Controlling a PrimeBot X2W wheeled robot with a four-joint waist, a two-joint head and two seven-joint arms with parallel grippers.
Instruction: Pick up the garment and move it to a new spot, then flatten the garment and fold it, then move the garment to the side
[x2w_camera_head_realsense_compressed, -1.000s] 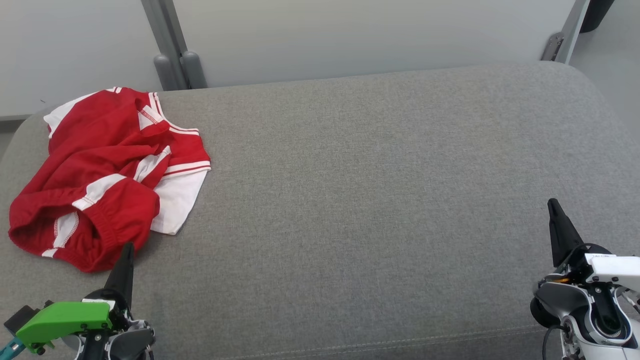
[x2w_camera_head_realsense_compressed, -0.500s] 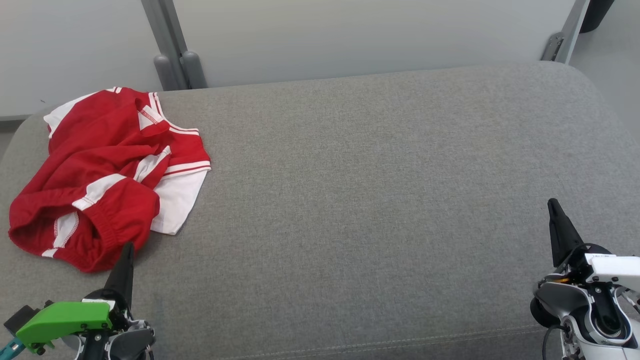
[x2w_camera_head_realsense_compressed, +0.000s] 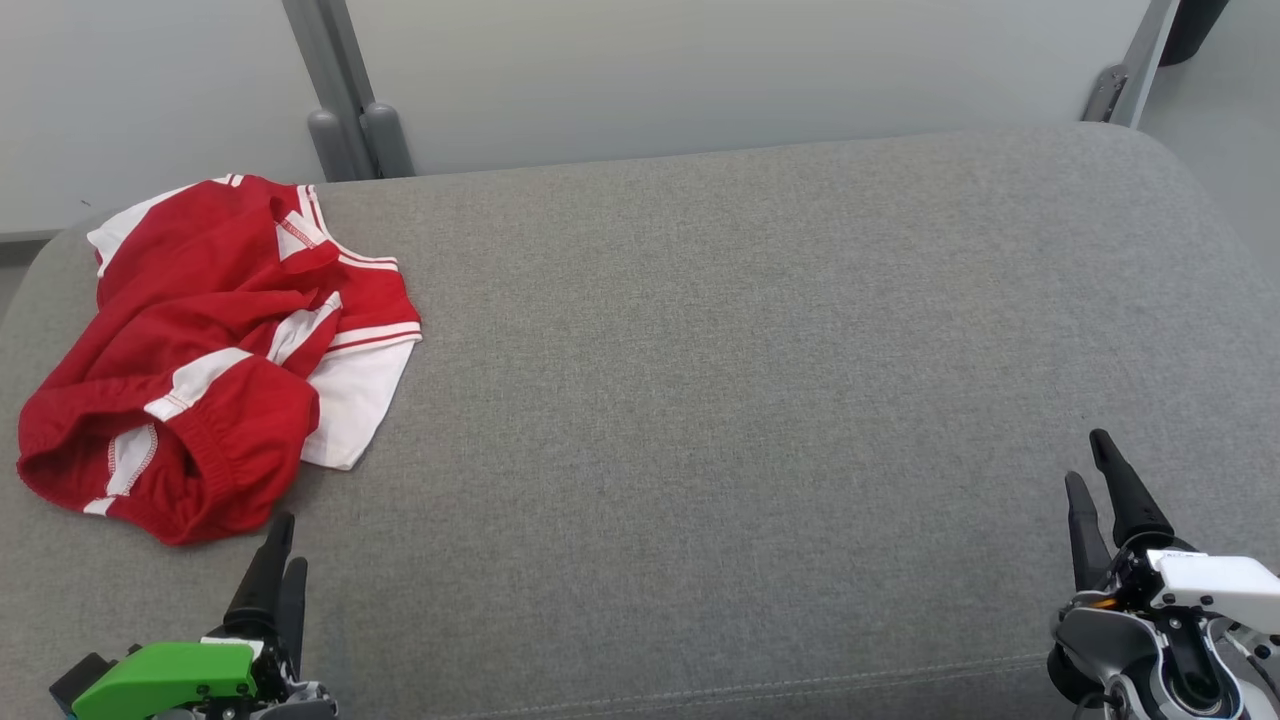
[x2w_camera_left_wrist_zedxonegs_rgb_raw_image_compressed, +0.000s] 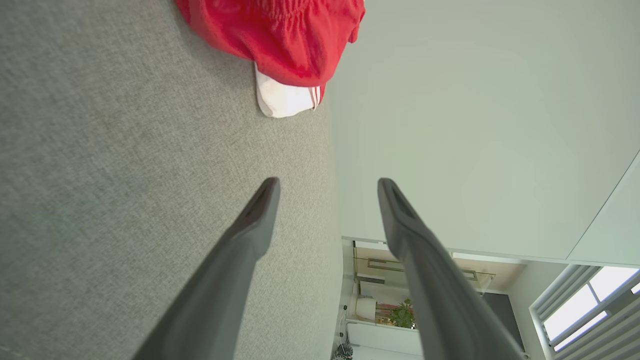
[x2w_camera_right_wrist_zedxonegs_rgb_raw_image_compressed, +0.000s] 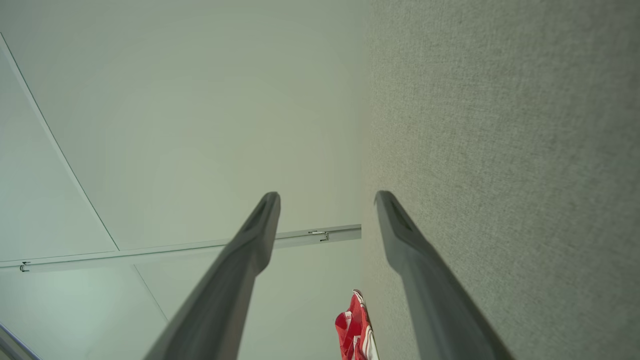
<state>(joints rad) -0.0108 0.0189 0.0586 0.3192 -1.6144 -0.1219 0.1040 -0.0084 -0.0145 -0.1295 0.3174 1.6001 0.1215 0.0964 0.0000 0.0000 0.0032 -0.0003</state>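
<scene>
Both parted, empty: left hand (x2w_camera_head_realsense_compressed: 290, 540), right hand (x2w_camera_head_realsense_compressed: 1085, 456), bases cut off | garment (x2w_camera_head_realsense_compressed: 215, 350) crumpled, shape unclear

Jaws of left gripper (x2w_camera_head_realsense_compressed: 291, 540) and right gripper (x2w_camera_head_realsense_compressed: 1086, 457) newly apart, both perhaps farther back.

one garment (x2w_camera_head_realsense_compressed: 200, 340) (crumpled), one cushion (x2w_camera_head_realsense_compressed: 750, 400), four fingers (x2w_camera_head_realsense_compressed: 265, 580)

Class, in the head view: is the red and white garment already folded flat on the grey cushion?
No, the garment lies crumpled in a heap at the left end of the cushion.
</scene>
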